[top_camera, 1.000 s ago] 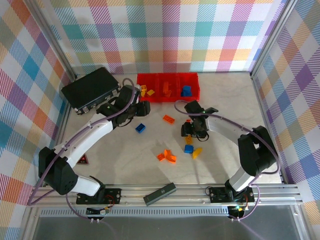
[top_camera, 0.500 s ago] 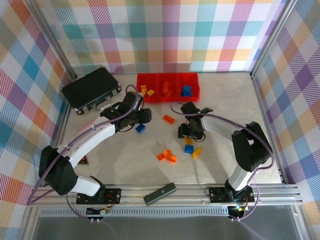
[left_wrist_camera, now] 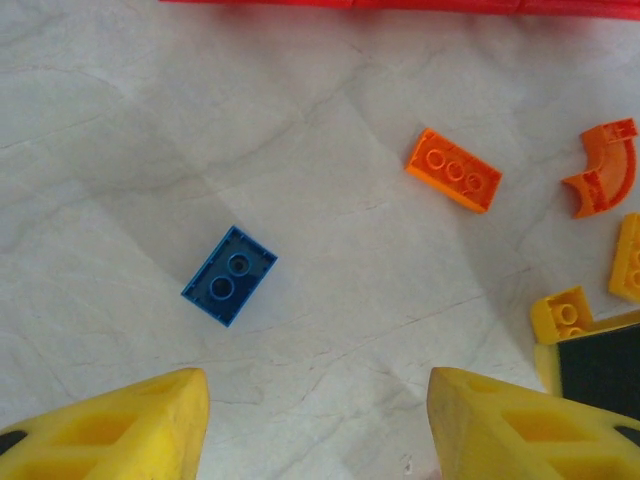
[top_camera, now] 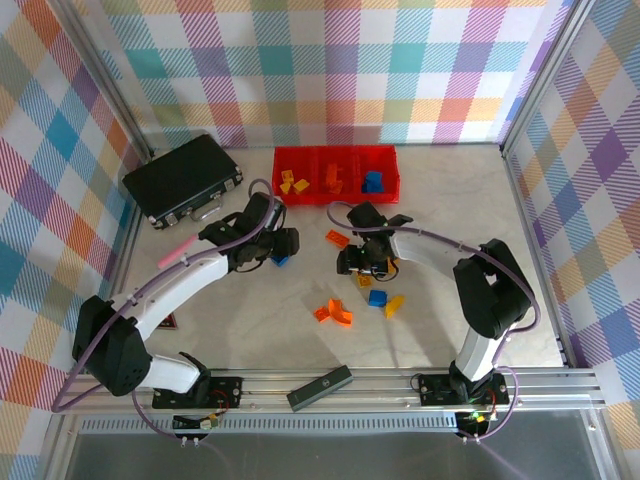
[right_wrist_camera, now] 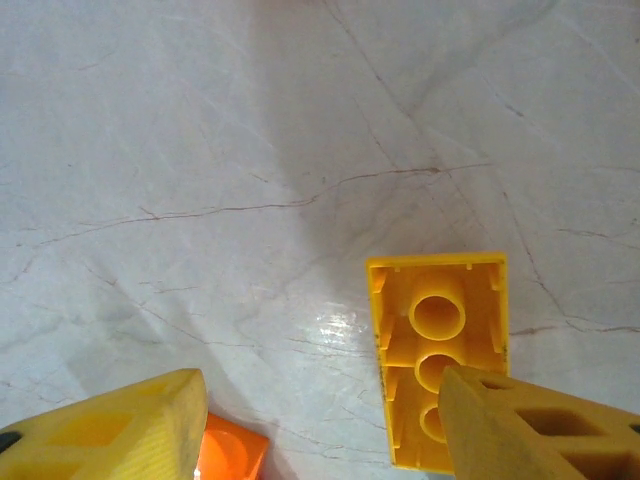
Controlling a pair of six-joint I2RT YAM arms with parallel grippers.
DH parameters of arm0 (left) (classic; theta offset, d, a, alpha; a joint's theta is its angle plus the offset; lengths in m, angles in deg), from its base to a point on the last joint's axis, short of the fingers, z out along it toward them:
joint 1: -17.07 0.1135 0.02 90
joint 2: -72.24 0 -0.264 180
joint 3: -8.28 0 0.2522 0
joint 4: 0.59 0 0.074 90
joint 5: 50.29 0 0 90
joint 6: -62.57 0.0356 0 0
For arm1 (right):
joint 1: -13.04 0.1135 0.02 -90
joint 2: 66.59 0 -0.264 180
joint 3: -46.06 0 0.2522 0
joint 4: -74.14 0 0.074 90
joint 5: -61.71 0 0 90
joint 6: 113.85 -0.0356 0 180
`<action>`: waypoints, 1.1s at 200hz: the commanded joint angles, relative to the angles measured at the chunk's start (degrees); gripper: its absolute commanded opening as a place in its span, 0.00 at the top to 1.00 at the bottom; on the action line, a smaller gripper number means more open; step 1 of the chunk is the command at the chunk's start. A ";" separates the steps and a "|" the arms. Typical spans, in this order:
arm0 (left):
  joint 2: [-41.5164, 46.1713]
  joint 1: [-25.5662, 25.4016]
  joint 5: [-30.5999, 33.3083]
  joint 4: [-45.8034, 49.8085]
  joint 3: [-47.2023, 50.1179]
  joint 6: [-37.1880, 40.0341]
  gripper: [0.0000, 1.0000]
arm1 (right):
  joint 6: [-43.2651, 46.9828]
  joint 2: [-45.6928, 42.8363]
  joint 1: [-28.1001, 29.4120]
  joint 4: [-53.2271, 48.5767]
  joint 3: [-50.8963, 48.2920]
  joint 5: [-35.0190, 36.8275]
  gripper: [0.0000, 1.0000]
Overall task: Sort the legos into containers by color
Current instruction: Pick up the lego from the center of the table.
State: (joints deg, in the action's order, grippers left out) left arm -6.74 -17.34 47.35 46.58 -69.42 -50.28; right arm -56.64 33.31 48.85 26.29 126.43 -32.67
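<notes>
Two sets of jaws gape wide, both empty. Under the left jaws a blue brick (left_wrist_camera: 229, 275) lies askew and nearer the left finger, but closing from here would meet only air, well above it. The right jaws straddle an upturned yellow brick (right_wrist_camera: 440, 350) that runs under the right finger, with an orange brick (right_wrist_camera: 235, 455) beside the left one. Coming down could crush onto the yellow or nip both colours together. The bins (top_camera: 335, 199) sit together in one tray, at the back of the worktop (top_camera: 450, 220).
</notes>
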 commanded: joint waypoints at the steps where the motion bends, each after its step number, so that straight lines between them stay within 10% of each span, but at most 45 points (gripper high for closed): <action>1: 1.84 0.12 3.12 3.56 0.23 -1.41 0.40 | 0.33 -3.16 -0.04 -0.97 2.61 0.24 0.36; 127: 32.94 5.76 20.90 17.30 3.71 -10.75 0.37 | 16.93 22.87 9.81 3.46 34.31 2.27 0.23; 220: 35.75 5.76 21.01 19.14 1.80 -9.01 0.37 | 26.87 35.56 14.35 0.10 45.25 6.79 0.12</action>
State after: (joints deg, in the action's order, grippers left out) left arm 28.91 -11.96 67.50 64.35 -66.60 -59.77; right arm -33.17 67.23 62.43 28.46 169.51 -27.41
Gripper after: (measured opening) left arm 0.635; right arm 0.876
